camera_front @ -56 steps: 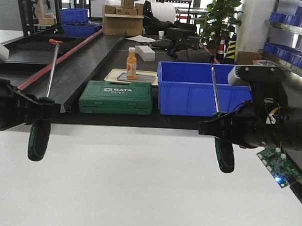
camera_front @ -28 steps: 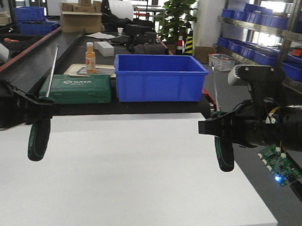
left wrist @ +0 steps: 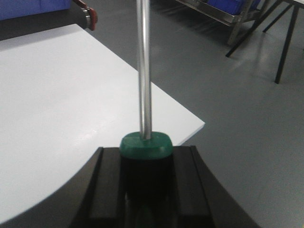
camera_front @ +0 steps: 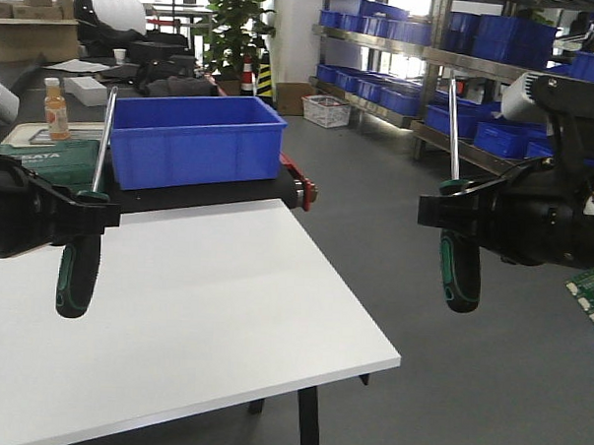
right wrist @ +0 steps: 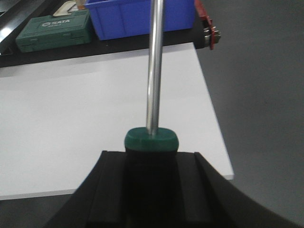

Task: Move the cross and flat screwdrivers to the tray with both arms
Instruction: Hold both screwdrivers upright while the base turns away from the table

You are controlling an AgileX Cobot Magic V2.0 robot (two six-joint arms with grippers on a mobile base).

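Your left gripper [camera_front: 85, 209] is clamped on the left screwdriver [camera_front: 78, 277] at the handle's top. Its thin polished steel shaft points up, and the chunky black-and-green rubber handle hangs in front of the smooth white table [camera_front: 205, 307]. Your right gripper [camera_front: 455, 214] grips the right screwdriver [camera_front: 459, 274] the same way, upright, seen against the grey floor [camera_front: 375, 236] right of the table's corner.
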